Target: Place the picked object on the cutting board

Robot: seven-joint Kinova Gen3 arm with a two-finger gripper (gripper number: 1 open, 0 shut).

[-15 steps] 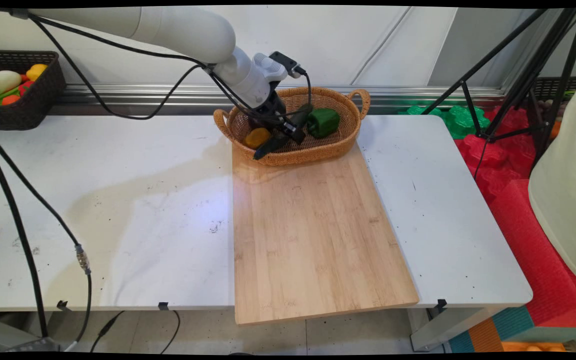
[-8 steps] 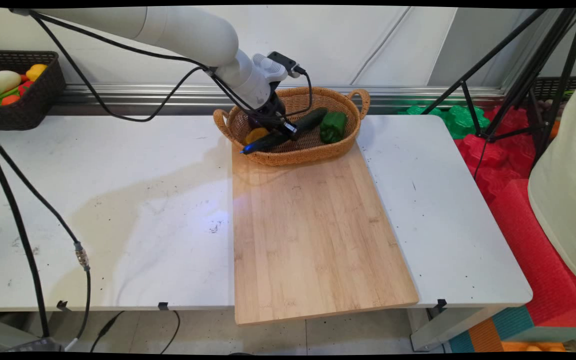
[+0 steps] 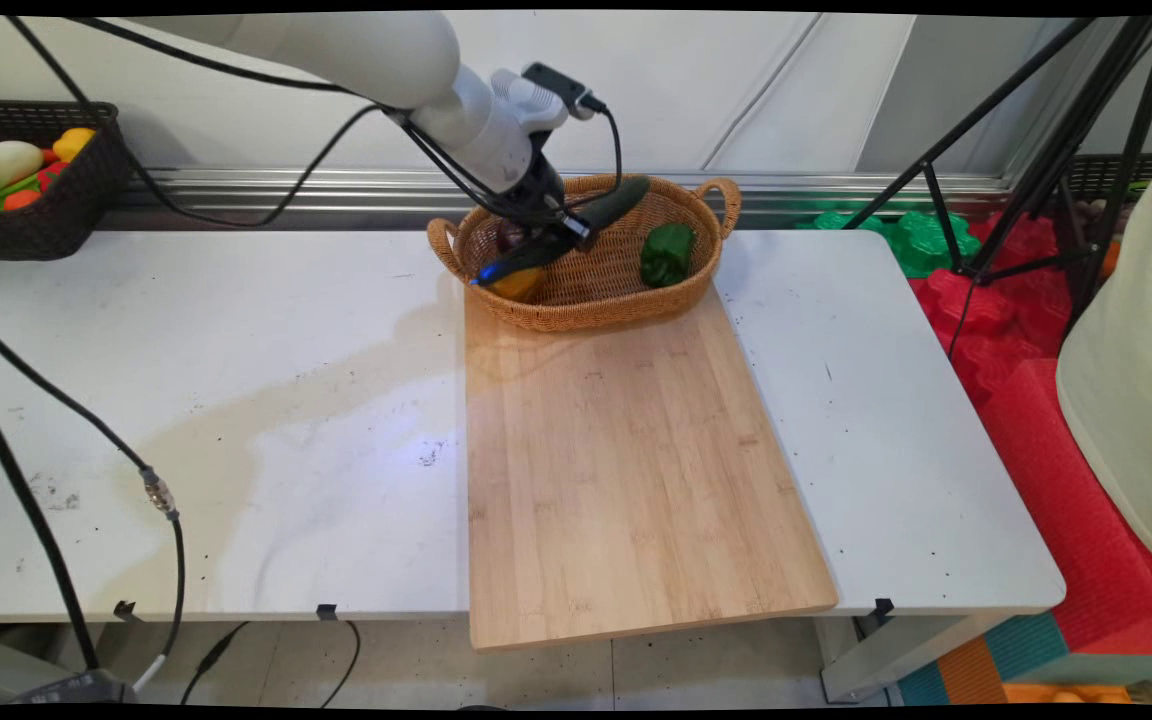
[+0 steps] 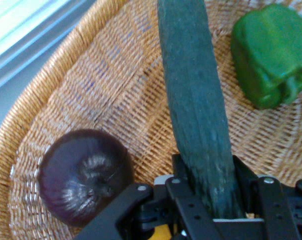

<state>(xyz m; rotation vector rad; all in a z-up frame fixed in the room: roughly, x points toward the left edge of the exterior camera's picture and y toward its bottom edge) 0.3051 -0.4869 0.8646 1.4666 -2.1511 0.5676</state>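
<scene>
In the main view you have the gripper (image 3: 548, 243) clamped across a dark green cucumber (image 3: 616, 201), lifted above the wicker basket (image 3: 681, 290), its long axis running from 8 to 2 o'clock, with a green pepper (image 3: 667, 253) at 3 o'clock. In the hand view the cucumber (image 4: 195, 100) runs toward 12 o'clock out of the closed-in jaws, a purple onion (image 4: 83, 175) at 9 o'clock, the pepper (image 4: 273, 52) at 1 o'clock. You can read no writing anywhere.

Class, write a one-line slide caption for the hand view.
End effector shut on a cucumber above a wicker basket holding a red onion and a green pepper.
</scene>
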